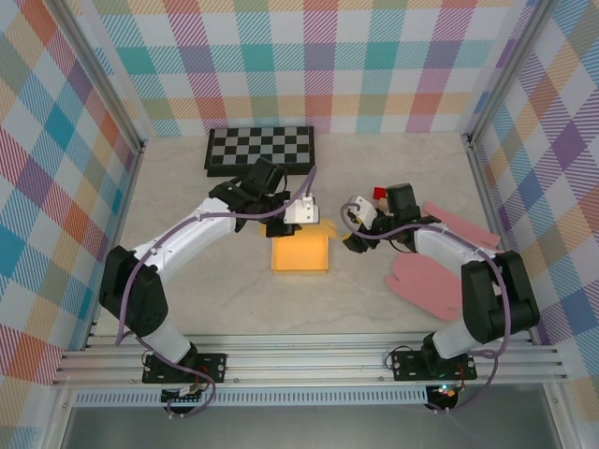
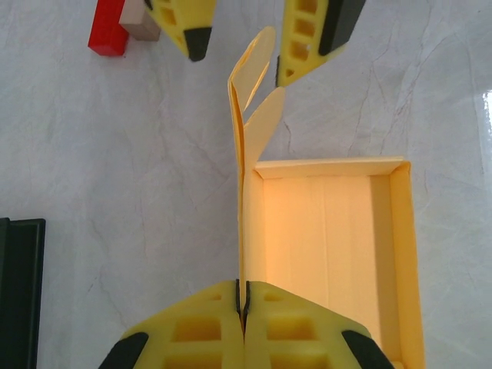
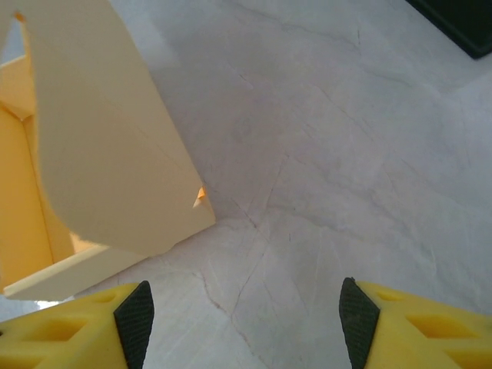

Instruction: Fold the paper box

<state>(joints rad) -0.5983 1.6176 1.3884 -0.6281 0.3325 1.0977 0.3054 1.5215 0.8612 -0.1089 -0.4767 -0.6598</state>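
Paper box [image 2: 330, 254] flap clenched in left gripper [image 2: 242, 306] | right gripper [image 3: 246, 317] released, just beside it

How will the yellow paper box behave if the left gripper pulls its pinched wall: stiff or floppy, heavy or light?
Probably floppy: the thin flap beyond the pinch already curls. The paper box looks light and open, so it would likely slide on the smooth table.

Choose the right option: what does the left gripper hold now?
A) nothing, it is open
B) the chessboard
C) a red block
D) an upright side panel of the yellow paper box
D: in the left wrist view the left gripper is shut on the thin upright panel of the paper box.
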